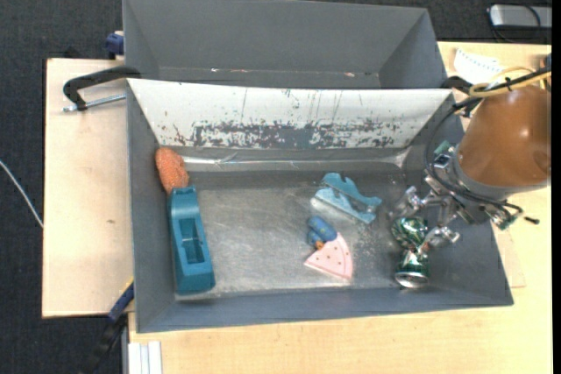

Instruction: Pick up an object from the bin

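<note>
My gripper (429, 208) hangs low in the bin's right front corner, under the orange cover on the wrist. Right below and against it lies a crushed green and silver can (409, 255), tilted, with its upper end up by the gripper's metal parts. A pink wedge with dark seeds (331, 261), shaped like a melon slice, lies to the can's left near the front wall. A small blue piece with an orange end (320, 229) sits just behind the wedge. A light blue plastic thing (348, 197) rests further back, left of the gripper.
A blue tape dispenser (190, 242) lies along the left wall, and an orange sponge-like lump (171, 169) sits in the back left corner. Bare floor stretches between the dispenser and the pink wedge. The arm comes in over the right rim.
</note>
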